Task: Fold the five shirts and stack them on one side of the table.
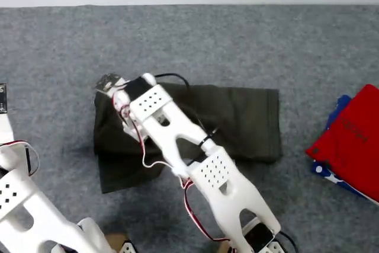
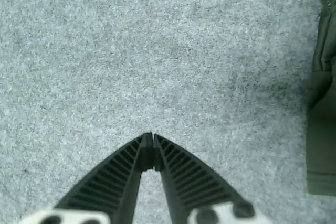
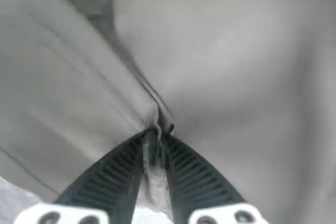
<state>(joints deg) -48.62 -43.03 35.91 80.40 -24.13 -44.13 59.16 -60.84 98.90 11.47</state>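
olive shirt (image 3: 236, 51) cloth is nipped in the right tool (image 3: 157, 137), which is shut tight on a seam near the garment's edge. the bite looks thin, so i would carry it low and slowly, laying the fold flat rather than tugging. the left tool (image 2: 153, 142) is closed on nothing over bare tabletop (image 2: 105, 35) near the shirt's side; it could pin the cloth while the fold is drawn. the shirt lies partly folded mid-tabletop. farther off, at the tabletop's edge, a red shirt (image 1: 355, 134) rests on a blue shirt (image 1: 324, 169), likely the stack to join.
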